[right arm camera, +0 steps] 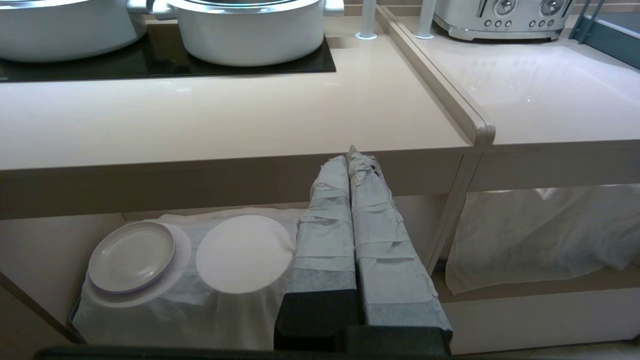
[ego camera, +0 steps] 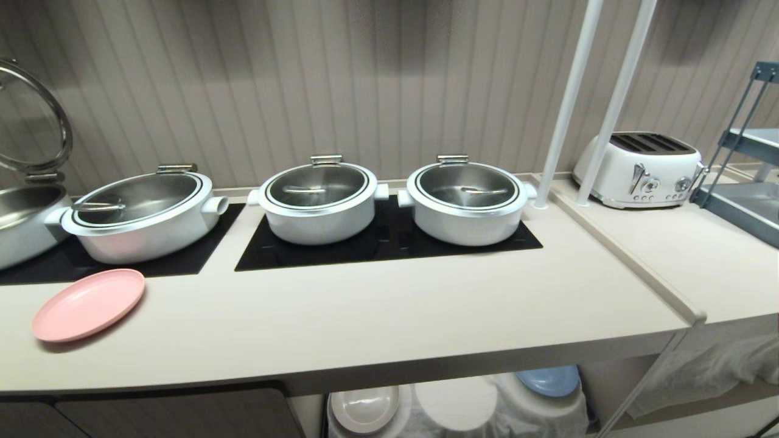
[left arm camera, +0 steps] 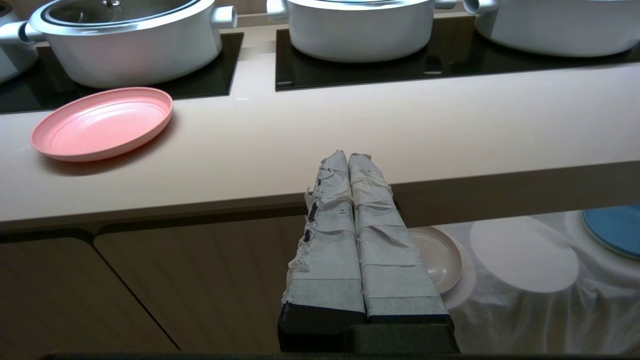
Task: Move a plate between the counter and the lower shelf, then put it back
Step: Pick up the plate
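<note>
Head view: the plate (ego camera: 89, 305) beside the left pot (ego camera: 137, 214) looks light and stiff; pinch its rim. Left gripper (left arm camera: 348, 156) and right gripper (right arm camera: 350, 152) are closed, empty.

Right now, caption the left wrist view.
Shut left gripper below the counter edge; pink plate beside a white pot.

pink plate (ego camera: 89, 304), beige counter (ego camera: 365, 316), white pots (ego camera: 319, 204)

- right gripper (right arm camera: 351, 156) fingers pressed together, taped, in front of counter (right arm camera: 225, 120) edge
- two white pots (right arm camera: 247, 30) on black hob panel (right arm camera: 150, 62)
- lower shelf (right arm camera: 45, 245): cream plate (right arm camera: 131, 256) on cloth (right arm camera: 200, 310) mound, middle mound bare
- toaster (right arm camera: 505, 17) on adjoining worktop (right arm camera: 540, 100)
</note>
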You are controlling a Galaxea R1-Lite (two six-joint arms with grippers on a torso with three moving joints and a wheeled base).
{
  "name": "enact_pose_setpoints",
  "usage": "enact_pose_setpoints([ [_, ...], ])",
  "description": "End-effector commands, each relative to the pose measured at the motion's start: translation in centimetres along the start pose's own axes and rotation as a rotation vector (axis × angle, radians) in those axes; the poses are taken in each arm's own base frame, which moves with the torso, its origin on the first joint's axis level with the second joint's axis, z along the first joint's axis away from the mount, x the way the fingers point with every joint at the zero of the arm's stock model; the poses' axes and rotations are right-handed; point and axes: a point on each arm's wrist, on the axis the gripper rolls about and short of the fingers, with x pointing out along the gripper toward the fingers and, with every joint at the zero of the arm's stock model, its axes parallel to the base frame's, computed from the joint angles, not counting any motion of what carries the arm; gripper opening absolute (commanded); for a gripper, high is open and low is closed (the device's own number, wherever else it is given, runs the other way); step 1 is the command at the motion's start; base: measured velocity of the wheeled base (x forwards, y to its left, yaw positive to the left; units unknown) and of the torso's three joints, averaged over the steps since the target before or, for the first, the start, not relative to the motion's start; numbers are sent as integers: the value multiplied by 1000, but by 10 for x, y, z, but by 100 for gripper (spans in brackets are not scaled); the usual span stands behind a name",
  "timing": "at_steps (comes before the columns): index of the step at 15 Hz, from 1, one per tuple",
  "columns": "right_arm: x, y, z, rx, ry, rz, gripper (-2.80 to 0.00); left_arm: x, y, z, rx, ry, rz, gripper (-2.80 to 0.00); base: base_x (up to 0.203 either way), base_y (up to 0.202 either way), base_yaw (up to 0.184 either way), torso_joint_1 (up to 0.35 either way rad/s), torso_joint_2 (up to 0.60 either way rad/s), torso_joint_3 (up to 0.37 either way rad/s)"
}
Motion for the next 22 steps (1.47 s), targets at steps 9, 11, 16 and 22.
enact_pose_setpoints([
  [9, 0, 0, 0, 0, 1, -1, -280, 0, 0, 0, -1, 0, 0, -280, 0, 0, 0, 0, 0, 0],
  [11, 0, 0, 0, 0, 0, -1, -280, 0, 0, 0, -1, 1, 0, -280, 0, 0, 0, 0, 0, 0],
  [16, 0, 0, 0, 0, 0, -1, -280, 0, 0, 0, -1, 1, 0, -280, 0, 0, 0, 0, 0, 0],
  [22, 0, 0, 0, 0, 1, -1, -280, 0, 0, 0, -3, 1, 1, -280, 0, 0, 0, 0, 0, 0],
])
